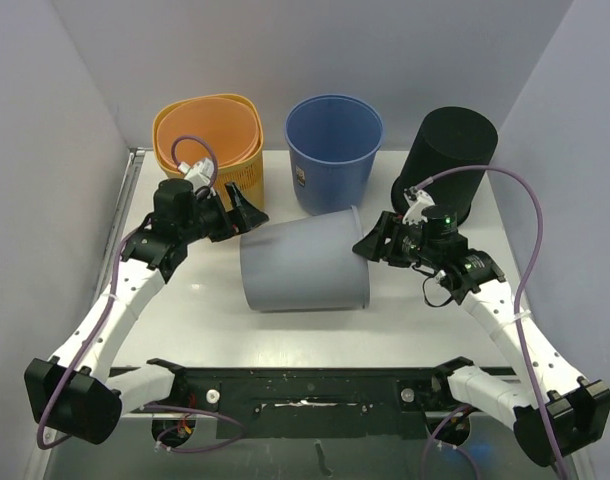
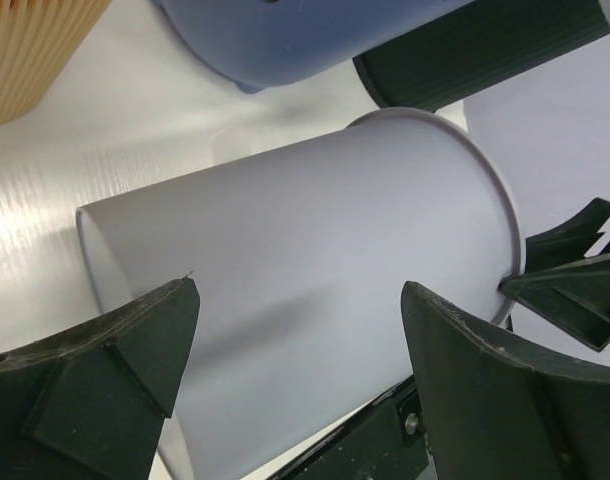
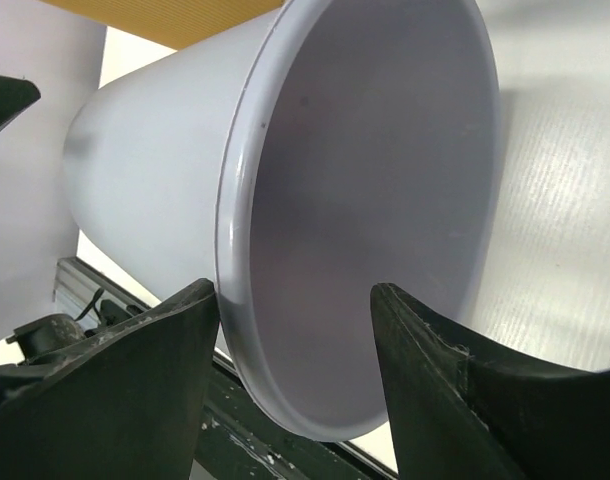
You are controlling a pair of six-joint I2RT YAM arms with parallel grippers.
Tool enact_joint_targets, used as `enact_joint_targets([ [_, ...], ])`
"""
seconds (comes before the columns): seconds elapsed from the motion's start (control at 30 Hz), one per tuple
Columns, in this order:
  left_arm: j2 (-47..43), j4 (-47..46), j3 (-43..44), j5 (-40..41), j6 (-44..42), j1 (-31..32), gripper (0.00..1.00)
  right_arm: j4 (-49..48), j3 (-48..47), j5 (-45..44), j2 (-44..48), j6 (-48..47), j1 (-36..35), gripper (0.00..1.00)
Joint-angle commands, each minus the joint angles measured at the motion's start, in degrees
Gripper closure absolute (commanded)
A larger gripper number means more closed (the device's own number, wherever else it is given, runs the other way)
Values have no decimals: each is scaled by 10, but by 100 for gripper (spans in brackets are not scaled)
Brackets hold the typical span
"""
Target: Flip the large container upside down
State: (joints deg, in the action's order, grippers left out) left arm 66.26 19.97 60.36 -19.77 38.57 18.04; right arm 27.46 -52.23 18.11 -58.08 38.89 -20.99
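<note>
Presently on surface (image 1: 315,335): four vessels are recorded, one lying down and three standing along the far edge.
Large grey container (image 1: 305,265): laid on its side at mid-surface, between the two hands; its open rim is turned toward the right hand, its closed base toward the left hand.
Left hand (image 1: 247,212): positioned at the far corner of the base end; its fingers (image 2: 135,350) are spread wide, with the grey wall seen beyond the gap between them.
Right hand (image 1: 370,242): placed at the rim; its fingers (image 3: 135,380) are parted, with the edge of the rim lying between them; whether it is touched cannot be told.
Orange basket (image 1: 207,135): stood upright at the far left.
Blue bin (image 1: 333,140): stood upright at the far middle, just behind the grey container.
Black bin (image 1: 447,155): stood at the far right, behind the right hand.
</note>
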Motion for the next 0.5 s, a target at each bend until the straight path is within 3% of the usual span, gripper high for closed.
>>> enact_joint_targets([
  [0.0,-27,14,-6,-7,-3,0,17,52,-46,-38,-12,-35,4,40],
  [0.17,-25,94,22,50,-57,-12,17,62,-59,-43,-19,-35,3,47],
  [0.3,12,157,31,11,-66,-24,16,58,-52,-42,-14,-32,3,52],
  [0.47,-20,43,-47,-92,19,-24,16,44,-35,-39,-9,-26,4,52],
])
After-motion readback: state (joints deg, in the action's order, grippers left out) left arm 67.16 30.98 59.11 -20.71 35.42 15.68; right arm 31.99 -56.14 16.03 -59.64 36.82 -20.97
